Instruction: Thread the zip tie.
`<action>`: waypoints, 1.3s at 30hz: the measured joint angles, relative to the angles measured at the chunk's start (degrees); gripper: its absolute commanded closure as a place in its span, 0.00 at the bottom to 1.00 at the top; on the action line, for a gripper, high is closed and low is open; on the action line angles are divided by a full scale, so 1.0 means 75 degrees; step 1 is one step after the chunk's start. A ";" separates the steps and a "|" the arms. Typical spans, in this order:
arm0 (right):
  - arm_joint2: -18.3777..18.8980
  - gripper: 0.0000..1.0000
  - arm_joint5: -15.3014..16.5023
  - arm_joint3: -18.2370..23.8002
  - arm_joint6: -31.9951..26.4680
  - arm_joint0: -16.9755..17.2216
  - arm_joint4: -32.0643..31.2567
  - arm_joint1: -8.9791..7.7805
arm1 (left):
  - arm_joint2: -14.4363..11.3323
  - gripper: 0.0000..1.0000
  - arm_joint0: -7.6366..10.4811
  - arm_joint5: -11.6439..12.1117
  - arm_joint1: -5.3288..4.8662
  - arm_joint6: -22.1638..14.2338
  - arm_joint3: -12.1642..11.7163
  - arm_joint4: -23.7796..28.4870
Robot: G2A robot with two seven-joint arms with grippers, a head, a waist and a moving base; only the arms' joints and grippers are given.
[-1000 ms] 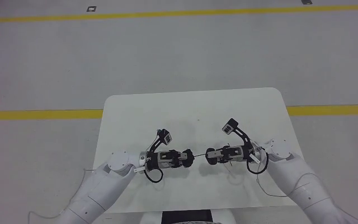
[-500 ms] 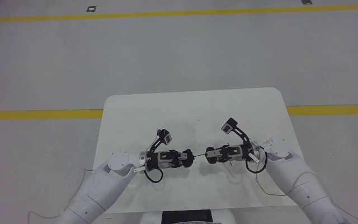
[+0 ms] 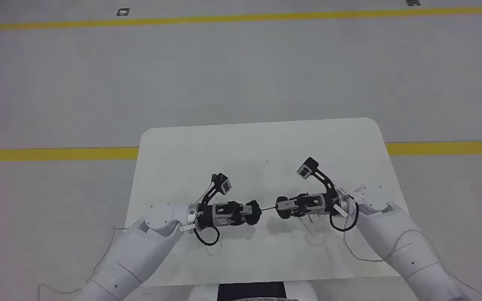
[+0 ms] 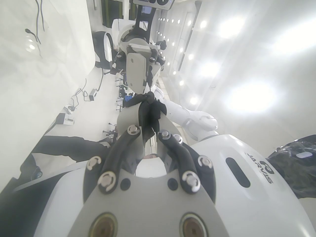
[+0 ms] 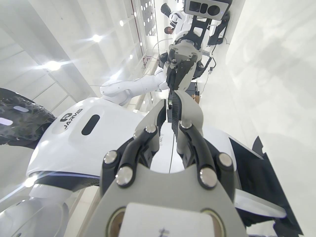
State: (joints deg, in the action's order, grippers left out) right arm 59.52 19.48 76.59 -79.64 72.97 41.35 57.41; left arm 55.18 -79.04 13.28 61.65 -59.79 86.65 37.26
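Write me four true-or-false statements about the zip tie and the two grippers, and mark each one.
1. The left gripper and the right gripper point at each other over the white table. True.
2. A thin black zip tie spans the gap between the two grippers. True.
3. The zip tie lies flat on the table, far from both arms. False: it sits between the gripper tips.
4. The left gripper is wide open with nothing in it. False: it is closed on the zip tie.
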 measured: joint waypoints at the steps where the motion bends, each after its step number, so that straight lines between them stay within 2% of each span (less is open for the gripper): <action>1: -0.0003 0.90 0.0000 -0.0010 0.0000 -0.0006 0.0000 0.0006 | 0.0000 1.00 0.0000 0.0000 0.0000 0.0000 0.0000 0.0000; 8: -0.0019 0.94 0.0000 -0.0088 0.0000 -0.0058 0.0005 0.0054 | 0.0000 1.00 0.0000 0.0000 0.0000 0.0000 0.0000 0.0000; 10: -0.0019 1.00 0.0000 -0.0104 0.0000 -0.0067 0.0003 0.0065 | 0.0000 1.00 0.0000 0.0000 0.0000 0.0000 0.0000 0.0000; 20: 0.0014 1.00 0.0000 -0.0163 0.0000 -0.0082 -0.0056 0.0106 | 0.0000 1.00 0.0000 0.0000 0.0000 0.0000 0.0000 0.0000; 21: 0.0020 1.00 0.0000 -0.0162 0.0000 -0.0082 -0.0070 0.0106 | 0.0000 0.94 0.0000 0.0000 0.0000 0.0000 0.0000 0.0000; 22: 0.0027 1.00 0.0000 -0.0159 0.0000 -0.0080 -0.0085 0.0106 | 0.0000 0.67 0.0000 0.0000 0.0000 0.0000 0.0000 0.0000; 23: 0.0039 1.00 0.0000 -0.0154 0.0000 -0.0076 -0.0107 0.0105 | 0.0000 0.04 0.0000 0.0000 0.0000 0.0000 0.0000 0.0000; 24: 0.0048 1.00 0.0000 -0.0148 0.0000 -0.0073 -0.0123 0.0104 | 0.0000 0.00 0.0000 0.0000 0.0000 0.0000 0.0000 0.0000; 28: 0.0100 1.00 0.0000 -0.0122 0.0000 -0.0046 -0.0187 0.0097 | 0.0000 0.00 0.0000 0.0000 0.0000 0.0001 0.0001 0.0000; 33: 0.0139 1.00 0.0000 -0.0127 0.0000 -0.0006 -0.0230 0.0114 | -0.0095 0.00 0.0007 0.0038 0.0016 0.0342 0.0131 -0.0148; 39: 0.0146 1.00 0.0000 -0.0098 0.0000 0.0006 -0.0212 0.0146 | -0.0256 0.00 0.0065 0.0095 0.0046 0.0490 0.0139 -0.0166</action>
State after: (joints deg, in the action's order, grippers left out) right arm 60.61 19.48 75.85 -79.64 73.02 39.76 58.50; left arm 53.26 -78.54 13.99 61.99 -56.12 87.69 36.01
